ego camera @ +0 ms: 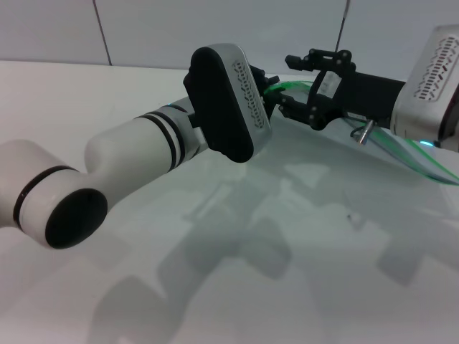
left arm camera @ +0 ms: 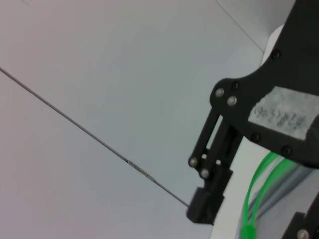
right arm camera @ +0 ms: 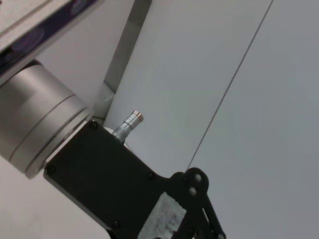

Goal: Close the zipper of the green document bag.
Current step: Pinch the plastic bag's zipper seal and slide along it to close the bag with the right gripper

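Jaws of the right gripper point(ego camera: 287, 86) stand apart, one finger high and one low, at about 1 o'clock in the head view. Between them runs the zipper point(ego camera: 285, 87), a thin bright green strip. The left gripper point(ego camera: 269, 89) meets it there, but its jaws are hidden behind the wrist, so I cannot tell their state. The green document bag point(ego camera: 423, 161) trails off toward 3 o'clock over the white bench point(ego camera: 287, 236).
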Robot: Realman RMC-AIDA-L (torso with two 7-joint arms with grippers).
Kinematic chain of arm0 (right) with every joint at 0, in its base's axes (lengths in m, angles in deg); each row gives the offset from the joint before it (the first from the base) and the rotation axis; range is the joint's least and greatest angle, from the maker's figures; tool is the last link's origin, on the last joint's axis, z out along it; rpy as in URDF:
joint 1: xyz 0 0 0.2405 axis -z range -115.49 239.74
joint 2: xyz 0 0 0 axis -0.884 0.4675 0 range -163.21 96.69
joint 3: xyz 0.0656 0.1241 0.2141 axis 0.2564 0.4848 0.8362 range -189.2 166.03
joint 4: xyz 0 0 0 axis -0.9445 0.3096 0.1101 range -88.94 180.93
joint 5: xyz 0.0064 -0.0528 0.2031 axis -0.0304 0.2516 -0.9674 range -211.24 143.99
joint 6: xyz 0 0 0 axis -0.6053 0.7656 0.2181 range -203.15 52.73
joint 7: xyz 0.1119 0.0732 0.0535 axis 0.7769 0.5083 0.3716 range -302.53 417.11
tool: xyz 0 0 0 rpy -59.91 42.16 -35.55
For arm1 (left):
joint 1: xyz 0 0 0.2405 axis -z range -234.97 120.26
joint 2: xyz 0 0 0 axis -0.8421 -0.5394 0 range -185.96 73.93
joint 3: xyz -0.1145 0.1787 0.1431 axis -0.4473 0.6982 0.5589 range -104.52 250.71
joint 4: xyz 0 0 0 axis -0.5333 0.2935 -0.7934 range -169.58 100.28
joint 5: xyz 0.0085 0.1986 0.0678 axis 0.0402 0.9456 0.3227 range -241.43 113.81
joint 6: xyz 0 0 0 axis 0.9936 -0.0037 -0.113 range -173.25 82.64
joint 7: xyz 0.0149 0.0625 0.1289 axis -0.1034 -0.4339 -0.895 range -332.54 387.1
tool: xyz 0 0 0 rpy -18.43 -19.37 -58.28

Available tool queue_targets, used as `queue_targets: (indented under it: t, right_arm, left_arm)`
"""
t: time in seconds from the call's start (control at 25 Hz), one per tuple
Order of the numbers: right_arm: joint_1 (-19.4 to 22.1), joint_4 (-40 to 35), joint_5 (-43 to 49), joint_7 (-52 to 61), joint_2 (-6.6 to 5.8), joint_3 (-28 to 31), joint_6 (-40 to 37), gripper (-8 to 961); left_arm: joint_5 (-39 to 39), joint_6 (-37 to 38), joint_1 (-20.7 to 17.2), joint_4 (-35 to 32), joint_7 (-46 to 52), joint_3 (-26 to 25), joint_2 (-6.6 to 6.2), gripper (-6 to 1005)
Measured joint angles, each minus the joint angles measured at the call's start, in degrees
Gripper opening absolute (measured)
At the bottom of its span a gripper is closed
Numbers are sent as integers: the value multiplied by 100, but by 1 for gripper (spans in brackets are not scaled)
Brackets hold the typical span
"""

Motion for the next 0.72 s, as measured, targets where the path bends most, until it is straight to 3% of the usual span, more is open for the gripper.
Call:
queue_targets:
  t: [0.08, 0.2, 0.72]
  right_arm:
    - [-20, 28, 2, -4, 0, -24, 1, 635]
    - [-23, 34, 4, -6, 0, -47, 3, 510]
    - [-24, 34, 10, -9, -8, -54, 58, 433]
  left_arm:
    - [2, -2, -2, -4, 0, 0, 0, 53]
    - [2, -24, -2, -7, 1, 0, -5, 53]
    - [12, -81, 6, -15, 2, 0, -4, 53]
